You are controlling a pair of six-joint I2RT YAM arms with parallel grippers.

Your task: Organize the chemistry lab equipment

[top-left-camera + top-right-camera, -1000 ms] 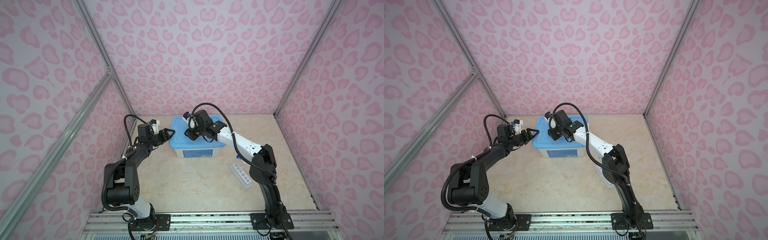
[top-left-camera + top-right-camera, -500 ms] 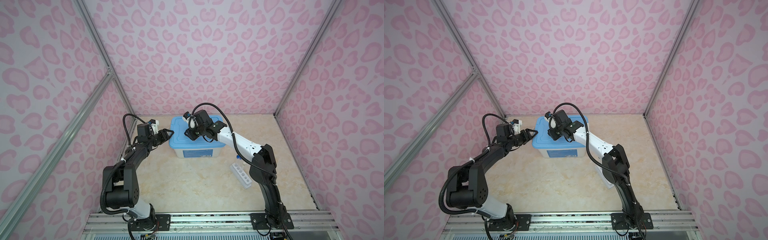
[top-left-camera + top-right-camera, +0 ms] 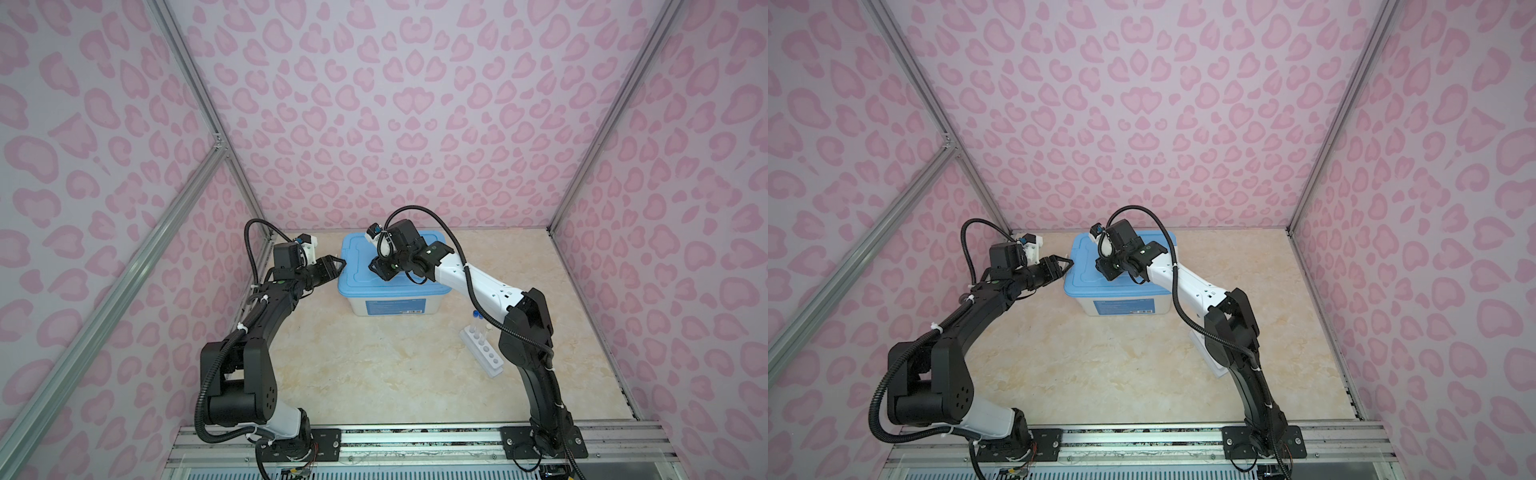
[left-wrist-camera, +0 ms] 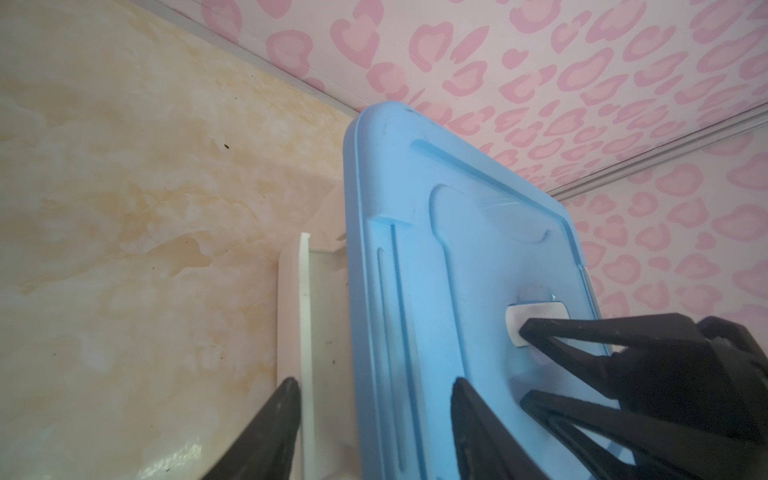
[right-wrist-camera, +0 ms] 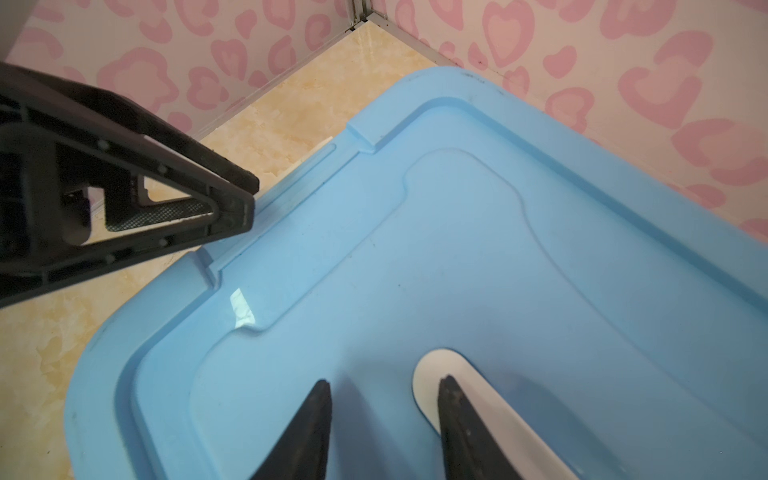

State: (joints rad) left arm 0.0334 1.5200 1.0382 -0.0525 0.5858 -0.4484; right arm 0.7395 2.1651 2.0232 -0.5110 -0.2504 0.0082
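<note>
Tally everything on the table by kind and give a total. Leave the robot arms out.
White bin with blue lid: 1
White test tube rack: 1
Blue-capped test tubes, standing in the rack: 2
Pale-capped test tube, standing in the rack: 1
Total: 5, though the right arm may hide more.

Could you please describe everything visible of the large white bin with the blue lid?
The large white plastic bin stands upright on the marble-look tabletop near the back wall, a blue label on its front. Its light-blue lid is on, with a raised rim, a recessed panel and a white central handle. The left pincer, open, straddles the lid's edge beside a white side clip; the right pincer, open, sits over the handle.
</note>
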